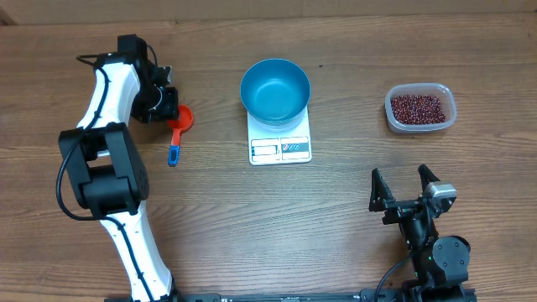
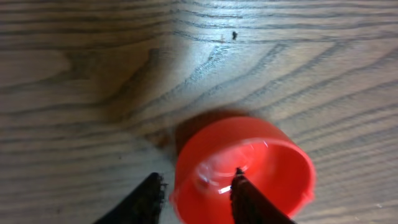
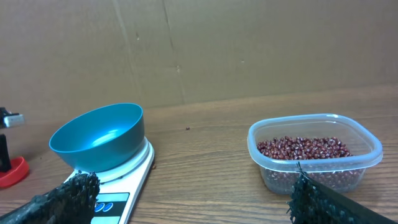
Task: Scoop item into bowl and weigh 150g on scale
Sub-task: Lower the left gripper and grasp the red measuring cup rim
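Left jaws straddle the round wall of a glossy red plastic scoop [image 2: 261,168], grip unclear; right jaws gape wide, empty. Smooth blue bowl [image 1: 274,88] tops flat white scale [image 1: 281,149]; oval beans [image 1: 417,107] fill clear tub [image 1: 419,128] on woodgrain counter [image 1: 252,218]

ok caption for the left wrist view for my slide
Left hand straddles the rim of the red scoop on the wooden table.

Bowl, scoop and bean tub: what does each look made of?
Blue bowl: probably smooth plastic, semi-gloss, with soft highlights inside. Red scoop: glossy moulded plastic, with bright glare in its cup. Tub: clear thin plastic; the red-brown beans show through its walls.
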Available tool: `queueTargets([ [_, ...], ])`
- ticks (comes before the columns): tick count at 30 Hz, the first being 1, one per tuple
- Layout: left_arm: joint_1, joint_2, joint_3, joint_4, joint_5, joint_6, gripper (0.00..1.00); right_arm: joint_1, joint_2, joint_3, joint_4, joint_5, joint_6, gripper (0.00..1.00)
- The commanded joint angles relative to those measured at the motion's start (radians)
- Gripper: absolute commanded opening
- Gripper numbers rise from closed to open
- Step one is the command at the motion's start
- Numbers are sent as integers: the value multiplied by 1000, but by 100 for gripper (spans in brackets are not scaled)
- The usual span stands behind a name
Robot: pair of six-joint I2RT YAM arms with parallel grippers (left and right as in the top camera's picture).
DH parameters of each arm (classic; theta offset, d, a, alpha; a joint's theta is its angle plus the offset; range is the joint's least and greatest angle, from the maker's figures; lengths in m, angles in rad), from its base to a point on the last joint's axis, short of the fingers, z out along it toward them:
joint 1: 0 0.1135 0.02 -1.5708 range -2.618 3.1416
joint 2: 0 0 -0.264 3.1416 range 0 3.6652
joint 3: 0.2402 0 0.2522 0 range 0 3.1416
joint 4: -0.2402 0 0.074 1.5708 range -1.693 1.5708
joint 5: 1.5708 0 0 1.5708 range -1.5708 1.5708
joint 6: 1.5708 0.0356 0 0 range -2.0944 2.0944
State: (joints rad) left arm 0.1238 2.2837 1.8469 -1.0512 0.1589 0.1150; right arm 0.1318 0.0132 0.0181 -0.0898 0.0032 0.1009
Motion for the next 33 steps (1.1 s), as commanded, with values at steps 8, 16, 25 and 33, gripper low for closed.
queueTargets([
  [8,-8,19,5,30,-5,15,24,4,-2,-10,6,-4,3,100],
  [16,-14,19,-1,39,-5,16,29,4,-2,-10,6,-5,3,100],
  [25,-15,19,-4,45,-5,16,24,4,-2,-10,6,-5,3,100],
  [33,-15,19,-41,77,-6,16,18,4,-2,-10,6,-4,3,100],
])
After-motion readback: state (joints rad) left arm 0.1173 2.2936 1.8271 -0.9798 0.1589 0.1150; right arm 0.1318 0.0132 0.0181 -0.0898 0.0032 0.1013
